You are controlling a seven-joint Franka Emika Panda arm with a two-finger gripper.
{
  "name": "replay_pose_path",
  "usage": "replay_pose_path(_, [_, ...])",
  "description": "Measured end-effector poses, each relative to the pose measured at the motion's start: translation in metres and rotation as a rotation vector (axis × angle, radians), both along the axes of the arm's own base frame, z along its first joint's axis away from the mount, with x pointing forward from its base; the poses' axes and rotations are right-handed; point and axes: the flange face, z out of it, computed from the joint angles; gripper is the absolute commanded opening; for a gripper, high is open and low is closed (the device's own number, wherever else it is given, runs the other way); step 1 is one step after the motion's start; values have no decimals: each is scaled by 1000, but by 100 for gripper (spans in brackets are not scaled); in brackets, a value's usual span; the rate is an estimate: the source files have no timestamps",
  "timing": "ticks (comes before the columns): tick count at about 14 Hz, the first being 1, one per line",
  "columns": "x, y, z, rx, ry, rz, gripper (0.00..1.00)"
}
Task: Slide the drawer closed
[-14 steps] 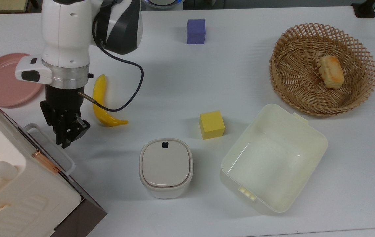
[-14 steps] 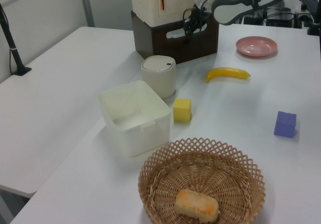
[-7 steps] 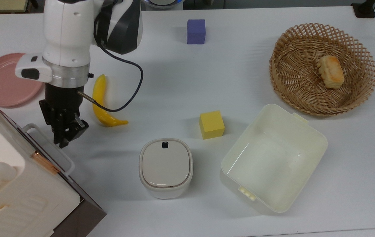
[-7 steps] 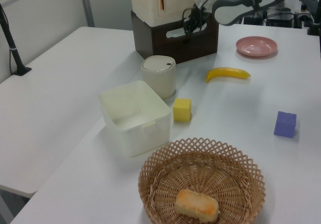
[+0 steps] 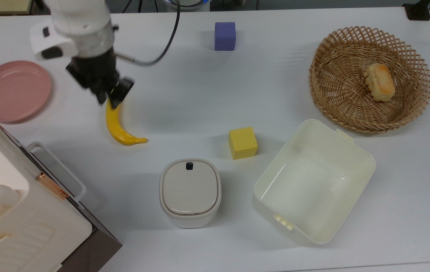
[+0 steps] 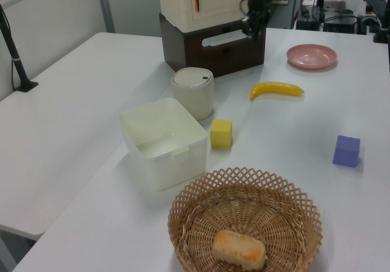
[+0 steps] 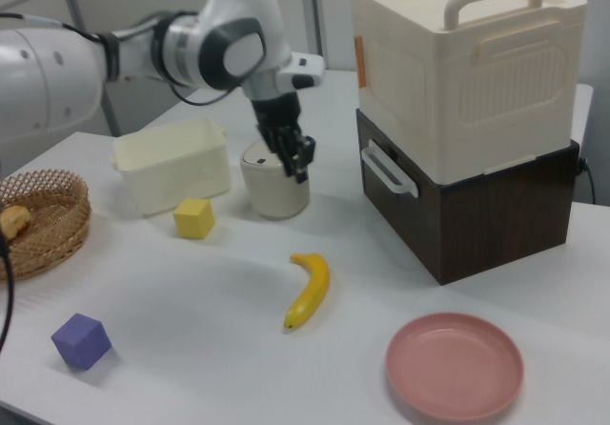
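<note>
The drawer [image 7: 457, 206] sits at the bottom of the cream cabinet [image 7: 457, 72], at the top view's lower left corner of the table [image 5: 207, 94]. Its dark front looks flush w/ the cabinet body in the right view, white handle [image 7: 386, 172] sticking out toward the table. So it reads as shut, or v. nearly.

Change vs 0.5 s ago: the gripper [image 5: 112, 96] was right by the handle; now it's lifted off and swung away, hanging above the top end of the banana [image 5: 118, 126], well apart from the drawer. Handle hasn't shifted since the last frame. My read: push is done and the arm is retreating, task prob. complete.

Fingers look close together, nothing between them, tho slightly blurred in the top view.

Views: the right view gives the drawer front at a sharp slant, so flushness can be judged there; the top view shows just the handle loop [image 5: 58, 170] and a brown sliver under the cabinet. The left view puts the gripper [image 6: 251, 25] visually over the cabinet front, which misleads; the top view shows it's actually clear, between the pink plate [image 5: 13, 90] and the banana.
</note>
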Motion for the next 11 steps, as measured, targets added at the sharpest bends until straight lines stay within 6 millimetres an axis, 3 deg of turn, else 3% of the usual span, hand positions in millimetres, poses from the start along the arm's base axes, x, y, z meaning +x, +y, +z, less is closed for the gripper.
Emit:
replay_pose_path(1, [-15,8,13,14,68,84,100])
replay_pose_path(4, [-32,27,30,26,124,174,100])
replay_pose_path(7, [-33,43,28,26,135,207,100])
replay_pose_path(11, [-33,49,28,25,134,216,100])
